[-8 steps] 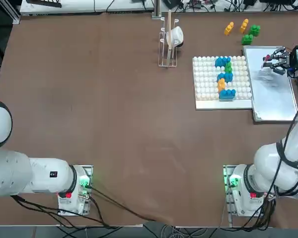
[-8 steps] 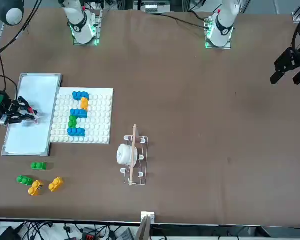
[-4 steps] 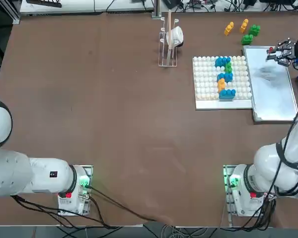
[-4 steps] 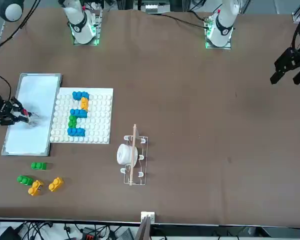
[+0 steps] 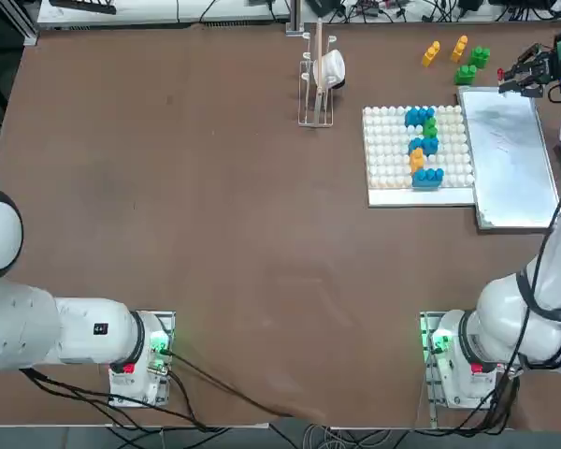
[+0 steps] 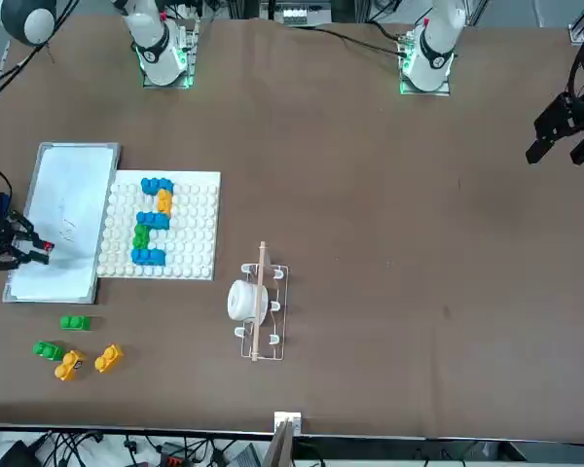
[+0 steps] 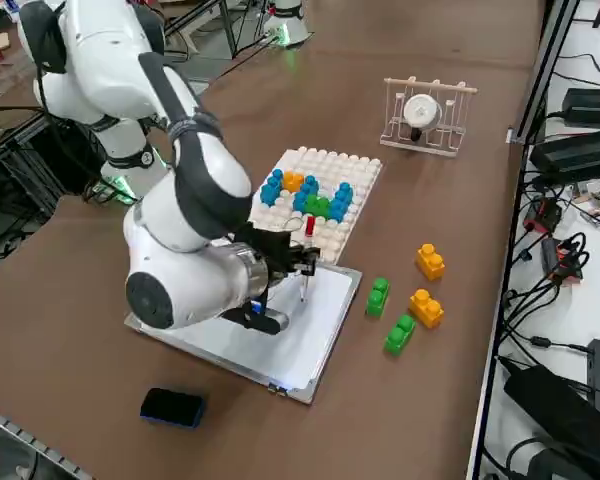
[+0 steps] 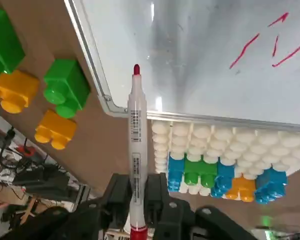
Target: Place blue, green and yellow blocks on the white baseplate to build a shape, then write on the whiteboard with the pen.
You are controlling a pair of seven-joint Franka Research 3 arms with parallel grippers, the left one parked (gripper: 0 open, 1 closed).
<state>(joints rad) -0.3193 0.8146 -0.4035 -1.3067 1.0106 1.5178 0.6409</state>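
Right gripper had its two fingers pressed against the barrel of the pen, pinching it so the red tip pointed away from the wrist. Seen from the right side, the gripper hung above the far part of the whiteboard, with the pen roughly upright and its tip clear of the surface. From overhead, it sat at the far right edge of the table, just past the whiteboard's far end. Faint red strokes marked the board in the wrist view.

Just beside the whiteboard lay the white baseplate, touching its long edge. On it the built blocks formed a winding figure of blue, green and orange bricks.

Beyond the baseplate, the loose blocks sat in a small cluster on the table: two green ones and two yellow-orange ones, near the whiteboard's far corner.

Further left along the far edge stood a small wire rack holding a white round object
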